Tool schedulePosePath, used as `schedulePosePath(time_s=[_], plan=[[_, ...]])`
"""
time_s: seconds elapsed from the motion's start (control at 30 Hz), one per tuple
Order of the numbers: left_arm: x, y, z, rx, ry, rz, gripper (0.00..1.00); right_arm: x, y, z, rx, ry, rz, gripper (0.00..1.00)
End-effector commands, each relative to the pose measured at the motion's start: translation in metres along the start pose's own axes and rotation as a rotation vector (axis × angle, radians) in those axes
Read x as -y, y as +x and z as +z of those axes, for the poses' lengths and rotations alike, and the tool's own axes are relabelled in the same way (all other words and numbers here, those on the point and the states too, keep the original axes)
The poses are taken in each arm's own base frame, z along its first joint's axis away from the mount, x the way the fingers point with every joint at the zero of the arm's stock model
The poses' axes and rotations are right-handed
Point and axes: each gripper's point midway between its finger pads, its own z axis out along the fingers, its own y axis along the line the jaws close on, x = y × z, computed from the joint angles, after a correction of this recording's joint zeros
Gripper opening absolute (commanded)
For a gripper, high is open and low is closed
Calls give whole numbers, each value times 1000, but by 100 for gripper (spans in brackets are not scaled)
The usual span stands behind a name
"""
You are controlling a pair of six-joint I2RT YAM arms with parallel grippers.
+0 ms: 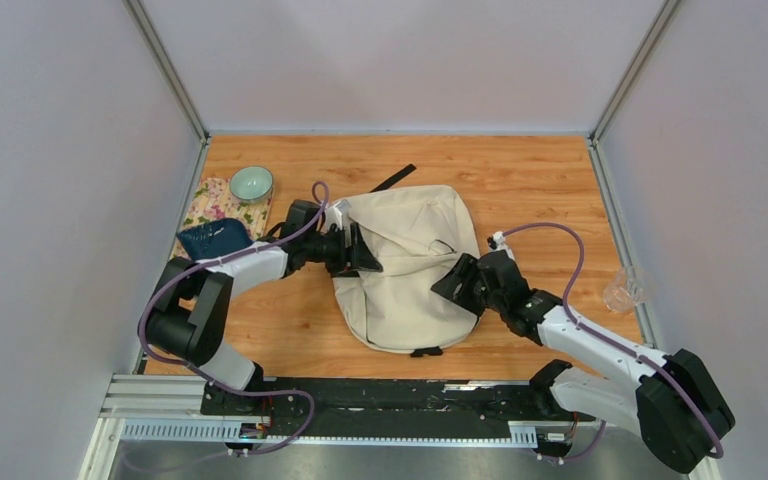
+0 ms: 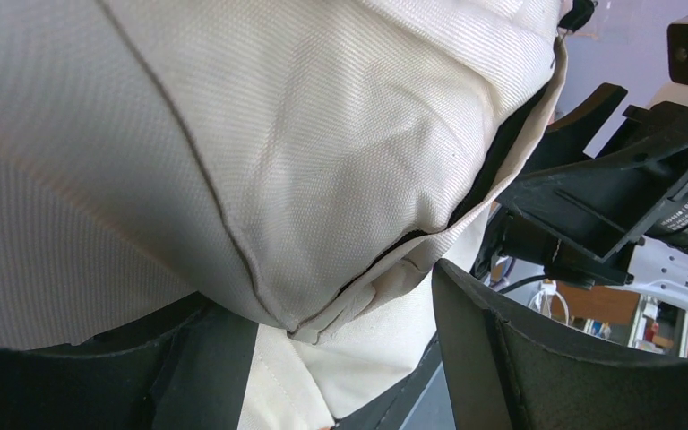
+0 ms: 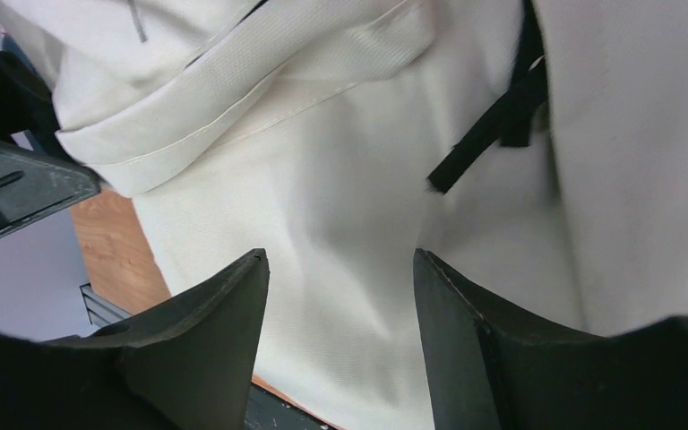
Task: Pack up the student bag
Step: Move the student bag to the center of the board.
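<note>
The student bag (image 1: 400, 270) lies on the table (image 1: 530, 180) between left hand (image 1: 365, 255) and right hand (image 1: 450, 285), bowl (image 1: 251, 184) far-left.

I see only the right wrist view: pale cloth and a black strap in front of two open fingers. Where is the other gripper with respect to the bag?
Observer: The left gripper is at the left side of the student bag, opposite yours, with its jaws open.
Operator: Is there something on my side that I may hit?
Observer: A clear cup stands alone near the right edge of the table, apart from the bag.
Operator: And on the other side?
Observer: A green bowl, a dark blue pouch and a floral cloth are grouped at the left edge.
</note>
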Motion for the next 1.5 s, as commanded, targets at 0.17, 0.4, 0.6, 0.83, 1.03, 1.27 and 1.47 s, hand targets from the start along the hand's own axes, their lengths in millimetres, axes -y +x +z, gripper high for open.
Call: schedulePosePath(time_s=[0.17, 0.4, 0.6, 0.83, 1.03, 1.27, 1.47], plan=[[32, -23, 17, 5, 76, 104, 75, -18, -6, -12, 21, -72, 5, 63], [16, -13, 11, 14, 6, 89, 75, -25, 12, -2, -61, -116, 8, 63], [9, -9, -5, 67, -74, 122, 79, -36, 30, 6, -91, -118, -11, 63], [5, -4, -14, 71, -112, 141, 79, -57, 42, 10, -102, -157, -39, 63], [8, -9, -29, 135, -153, 166, 79, -59, 28, -2, -43, -89, -131, 62], [-15, -2, -62, 271, -295, 196, 82, -5, -55, -49, 285, 98, -121, 65], [-32, 32, -56, 231, -268, 126, 83, 45, -79, -48, 283, 181, -24, 66]])
